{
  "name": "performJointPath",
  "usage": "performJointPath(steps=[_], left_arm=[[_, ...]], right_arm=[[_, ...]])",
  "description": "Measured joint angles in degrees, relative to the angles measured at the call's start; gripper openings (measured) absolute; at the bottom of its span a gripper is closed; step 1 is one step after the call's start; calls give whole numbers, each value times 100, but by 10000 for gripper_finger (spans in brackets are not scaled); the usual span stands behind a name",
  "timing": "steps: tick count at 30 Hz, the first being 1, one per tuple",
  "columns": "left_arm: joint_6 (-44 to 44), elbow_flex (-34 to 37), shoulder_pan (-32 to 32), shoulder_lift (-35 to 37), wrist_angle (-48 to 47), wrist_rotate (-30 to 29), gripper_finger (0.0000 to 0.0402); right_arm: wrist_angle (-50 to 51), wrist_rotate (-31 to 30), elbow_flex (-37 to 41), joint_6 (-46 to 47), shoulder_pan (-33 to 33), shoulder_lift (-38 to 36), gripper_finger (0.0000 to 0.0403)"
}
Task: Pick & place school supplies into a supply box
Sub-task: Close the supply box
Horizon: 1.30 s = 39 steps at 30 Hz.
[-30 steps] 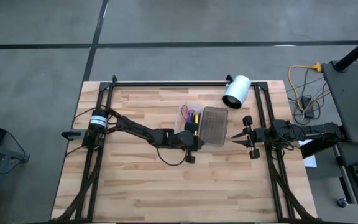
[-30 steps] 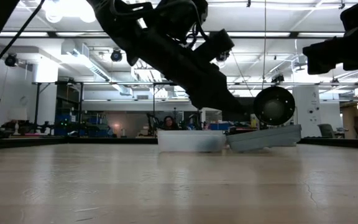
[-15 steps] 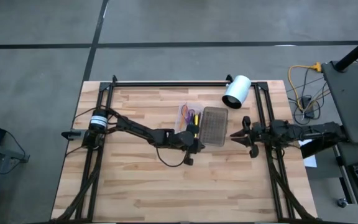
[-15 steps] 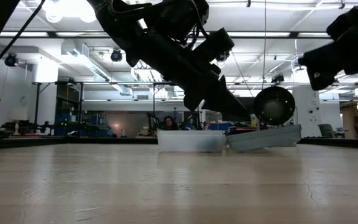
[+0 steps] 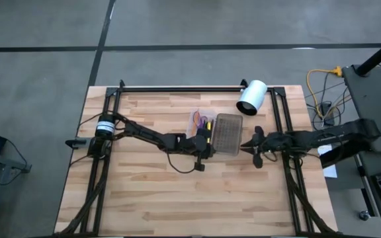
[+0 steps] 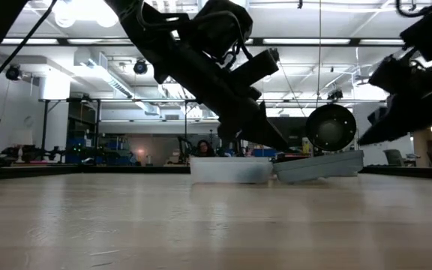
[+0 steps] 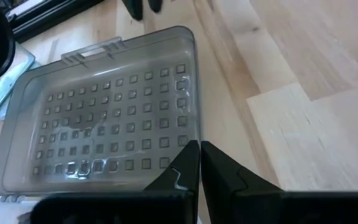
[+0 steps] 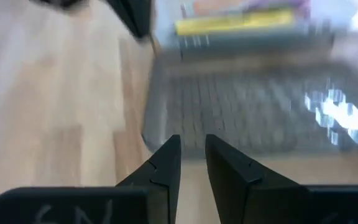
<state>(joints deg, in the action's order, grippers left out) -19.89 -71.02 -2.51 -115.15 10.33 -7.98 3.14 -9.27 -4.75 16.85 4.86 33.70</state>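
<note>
The supply box lies open at mid-table. Its whitish tray (image 5: pixel 200 121) (image 6: pixel 229 169) holds the school supplies (image 5: pixel 205 123) (image 8: pixel 241 17): yellow and orange pencils and something purple. Its grey ribbed lid (image 5: pixel 228 134) (image 7: pixel 104 118) (image 8: pixel 253 118) is flapped open to the tray's right and lies slightly tilted (image 6: pixel 321 165). My left gripper (image 5: pixel 208 143) (image 7: pixel 199 155) is shut, its tips at the lid's near left corner. My right gripper (image 5: pixel 246 144) (image 8: pixel 191 146) hovers just off the lid's right edge, pointing at it, with the fingers a narrow gap apart. My left gripper's shut fingertips (image 7: pixel 191 152) stand at the lid's corner (image 7: pixel 182 140), slanting down from the table's left. Whether they touch the lid, I cannot tell.
A white cylinder (image 5: pixel 251 97) (image 6: pixel 331 127) lies near the far right of the table, beyond the lid. Dark frame rails (image 5: pixel 273 112) run along the left and right sides. Bare wood (image 5: pixel 177 198) fills the near half of the table.
My right gripper has moved slightly toward the table's left, beside the lid's right edge, and has come well lower. The box and the supplies have stayed where they were.
</note>
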Motion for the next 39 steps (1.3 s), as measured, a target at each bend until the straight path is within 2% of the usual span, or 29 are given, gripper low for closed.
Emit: performJointPath(steps=[4, 14, 19, 27, 39], left_arm=[[-14, 0, -4, 2, -43, -248, 0], [-28, 0, -1, 2, -160, -302, 0], [-104, 0, -4, 9, -185, -613, 0], [-104, 0, 6, 13, -281, -883, 0], [-89, 0, 38, 15, -378, -1039, 0]], right_arm=[[440, 7, -326, 296, 0, 684, 68], [1476, -142, -1103, 657, 11, 1939, 68], [1298, -535, -1197, 675, 11, 2520, 68], [795, -593, -1195, 629, 11, 3156, 68], [345, -682, -1161, 546, 13, 3452, 68]])
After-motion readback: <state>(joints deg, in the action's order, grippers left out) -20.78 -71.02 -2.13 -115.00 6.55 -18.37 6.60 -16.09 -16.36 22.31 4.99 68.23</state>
